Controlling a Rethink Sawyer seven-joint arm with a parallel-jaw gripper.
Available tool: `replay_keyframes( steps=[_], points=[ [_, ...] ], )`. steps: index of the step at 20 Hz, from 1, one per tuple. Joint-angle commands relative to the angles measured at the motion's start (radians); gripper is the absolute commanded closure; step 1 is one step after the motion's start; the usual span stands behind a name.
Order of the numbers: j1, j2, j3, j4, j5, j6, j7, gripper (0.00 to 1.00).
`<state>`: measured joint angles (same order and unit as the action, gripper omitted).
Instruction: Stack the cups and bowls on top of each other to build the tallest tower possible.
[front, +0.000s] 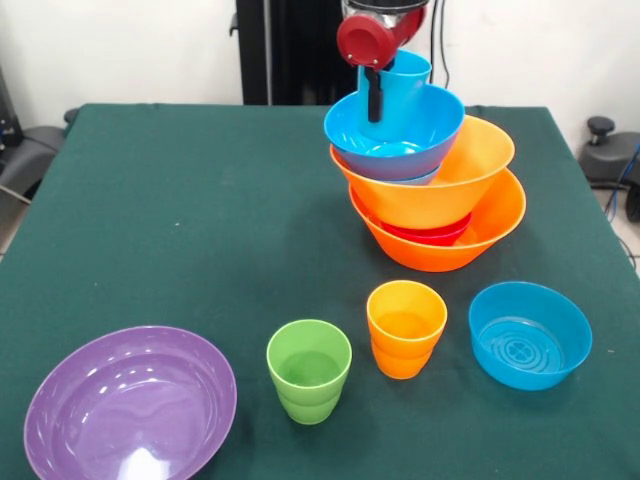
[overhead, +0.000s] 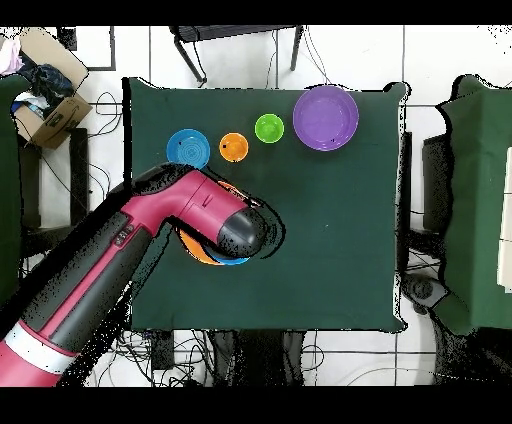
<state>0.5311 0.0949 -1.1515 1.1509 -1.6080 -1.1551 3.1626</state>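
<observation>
The tower (front: 430, 190) stands at the far right of the green cloth surface (front: 180, 220): two large glossy orange plastic bowls, a small red bowl between them, blue bowls above, and a blue plastic cup (front: 398, 88) on top. The hand (front: 374, 105) reaches into that cup; whether it grips or has let go I cannot tell.

Left loose, nearer the camera:
- wide purple plastic bowl (front: 130, 405)
- green plastic cup (front: 309, 370)
- orange plastic cup (front: 405, 327)
- small blue plastic bowl (front: 529, 334)

The overhead view hides the tower beneath the red arm (overhead: 150, 240), but shows the four loose pieces in a row.
</observation>
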Motion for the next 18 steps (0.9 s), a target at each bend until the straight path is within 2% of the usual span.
replay_keyframes(
  steps=[1,18],
  points=[
    [0.010,0.038,0.215,0.027,0.040,0.017,0.025,1.00],
    [0.019,0.047,0.228,0.036,0.049,0.052,0.007,1.00]
  ],
)
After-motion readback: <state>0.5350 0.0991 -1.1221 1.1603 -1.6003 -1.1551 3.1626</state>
